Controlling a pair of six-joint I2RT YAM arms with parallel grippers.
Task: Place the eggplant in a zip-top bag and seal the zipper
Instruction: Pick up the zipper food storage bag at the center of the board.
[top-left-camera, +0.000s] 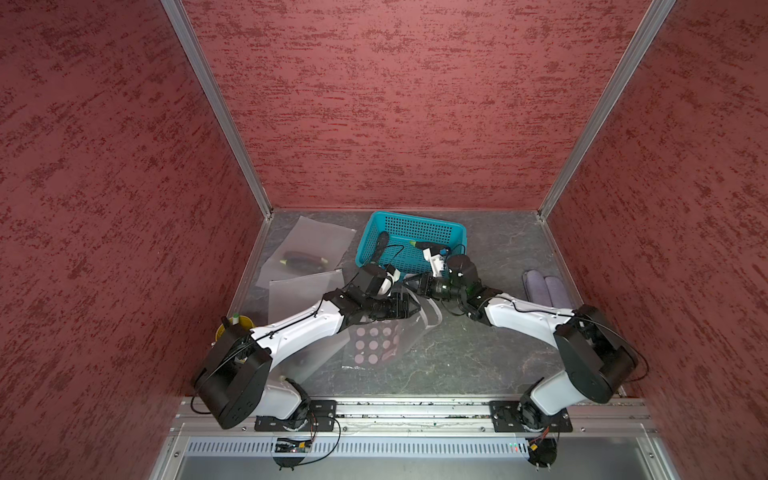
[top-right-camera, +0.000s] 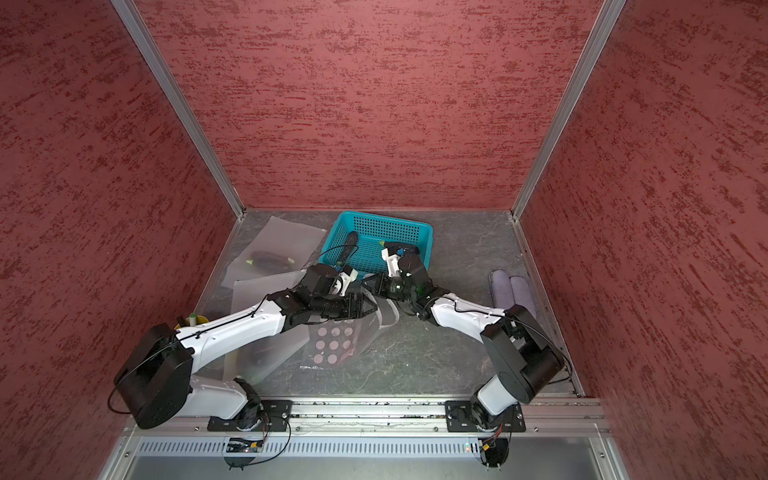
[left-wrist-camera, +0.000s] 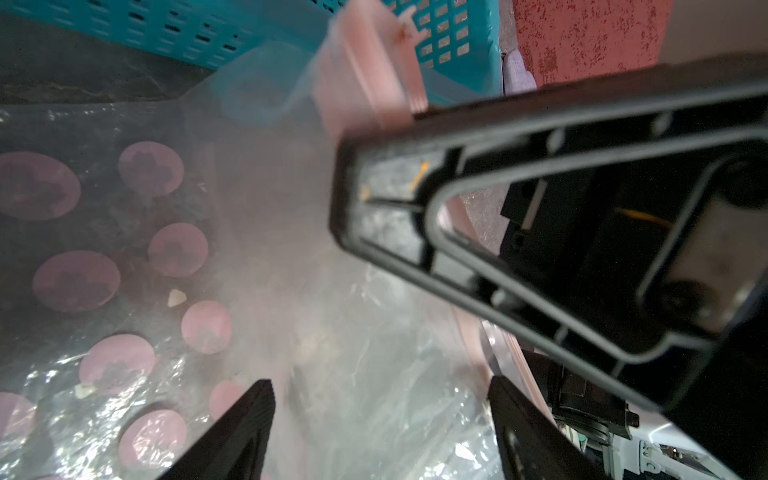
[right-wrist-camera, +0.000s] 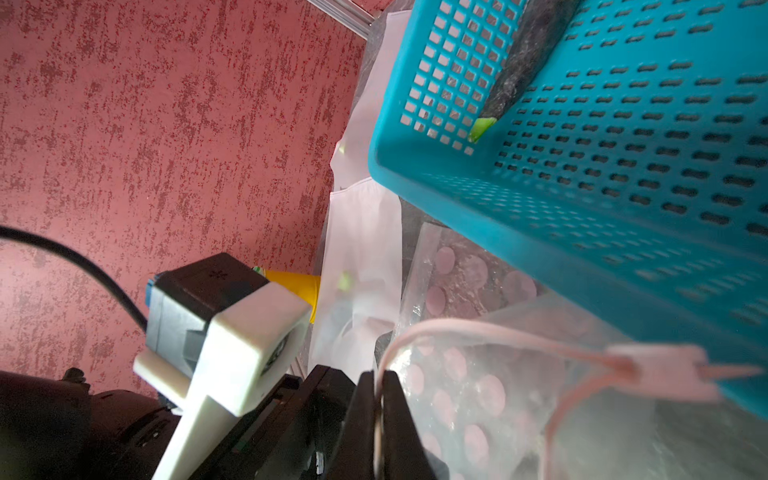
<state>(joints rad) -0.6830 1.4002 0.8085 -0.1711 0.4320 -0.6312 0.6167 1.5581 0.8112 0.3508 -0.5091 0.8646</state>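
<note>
Right gripper (right-wrist-camera: 378, 376) fills the foreground of its wrist view: jaws pressed flat together on the pink zipper strip (right-wrist-camera: 478, 326) of the clear zip-top bag printed with pink dots (top-left-camera: 374, 345). From the pinch the strip loops open to a pink slider tab (right-wrist-camera: 660, 370) beside the basket wall. Left gripper (left-wrist-camera: 380, 382): fingers spread wide, nothing solid between them, clear film beneath; whether they touch the film cannot be made out, the view is blurred. Bag lies on the grey marbled tabletop (top-left-camera: 478, 357) between the two arms, just on the near side of the teal perforated plastic basket (top-left-camera: 419, 228). Dark purple eggplant (top-left-camera: 382, 243) is not yet bagged: it lies in the basket along its left wall, long axis running near-to-far. The right wrist view shows its green stem end (right-wrist-camera: 482, 129) toward the basket's near corner. Second eggplant (top-left-camera: 301, 262) lies crosswise inside a frosted bag (top-left-camera: 316, 232) at far left, well apart.
</note>
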